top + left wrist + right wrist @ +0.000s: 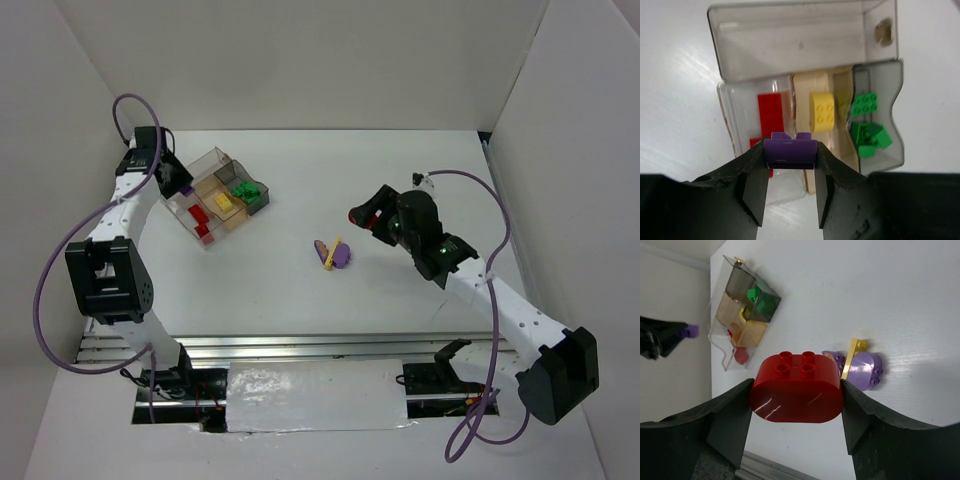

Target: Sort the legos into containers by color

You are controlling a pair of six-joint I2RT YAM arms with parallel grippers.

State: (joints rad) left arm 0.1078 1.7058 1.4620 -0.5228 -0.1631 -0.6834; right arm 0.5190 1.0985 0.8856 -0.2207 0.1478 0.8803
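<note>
Our left gripper [790,161] clenches a purple brick [790,151] by the far-left tray [790,50]; our right gripper [796,399] grasps a red brick [796,385] mid-table

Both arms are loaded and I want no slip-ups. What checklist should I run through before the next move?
1. Left gripper hold on purple brick: ok, clamped.
2. Right gripper hold on red brick: ok, clamped.
3. Free space for purple: ok, large compartment holds nothing.
4. Colours in the tray unmixed: ok.
5. Purple brick over that compartment: cannot tell.
6. Table cleared: not ok, purple and yellow pieces lie loose.
</note>
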